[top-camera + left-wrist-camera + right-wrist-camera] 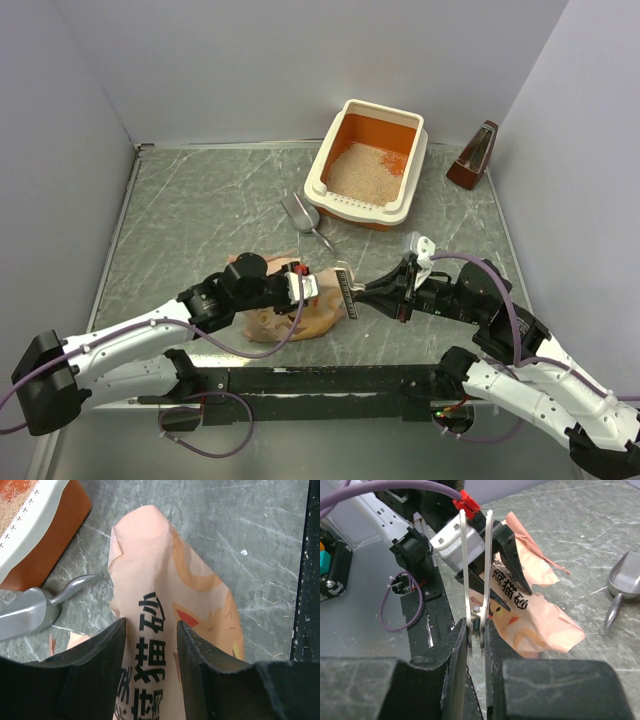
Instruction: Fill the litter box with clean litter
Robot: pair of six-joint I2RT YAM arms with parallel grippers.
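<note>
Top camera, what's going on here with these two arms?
The left claw sits open over the peach-pink bag lying near the arms' bases. The right claw is shut on a thin white two-bladed tool, pointed at the bag. The litter box already holds some clean litter; a metal scoop lies beside it.

Peach bag (165, 580), metal scoop (300, 212), white clip (347, 291)

Left arm is stretching low and rightward, left gripper (150, 627) holding fingers parted; right arm is reaching leftward, right gripper (476, 627) clamping a white clip (475, 565).
</note>
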